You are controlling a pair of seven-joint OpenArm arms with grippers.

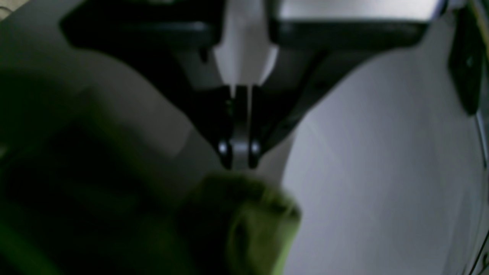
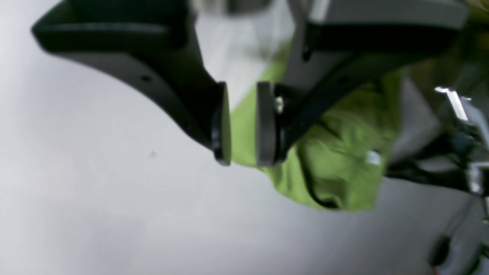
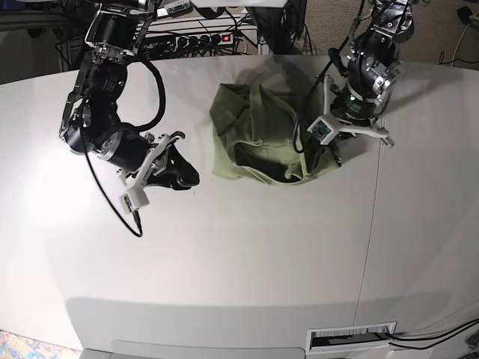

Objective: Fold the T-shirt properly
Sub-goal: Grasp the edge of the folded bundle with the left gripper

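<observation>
The green T-shirt (image 3: 258, 134) lies crumpled at the back middle of the white table (image 3: 239, 247). My left gripper (image 3: 329, 149) sits at the shirt's right edge. In the left wrist view its jaws are together (image 1: 238, 162), with a bunch of the green cloth (image 1: 248, 221) right at the tips. My right gripper (image 3: 185, 177) hovers over bare table to the left of the shirt, apart from it. In the right wrist view it (image 2: 244, 158) is open with a narrow gap and empty. The shirt (image 2: 336, 172) and its small white tag (image 2: 372, 157) show beyond it.
Cables and a power strip (image 3: 206, 37) run behind the table's far edge. A seam (image 3: 367, 239) crosses the table on the right. A white slotted part (image 3: 352, 338) sits at the front edge. The other arm (image 2: 458, 122) shows at the right of the right wrist view.
</observation>
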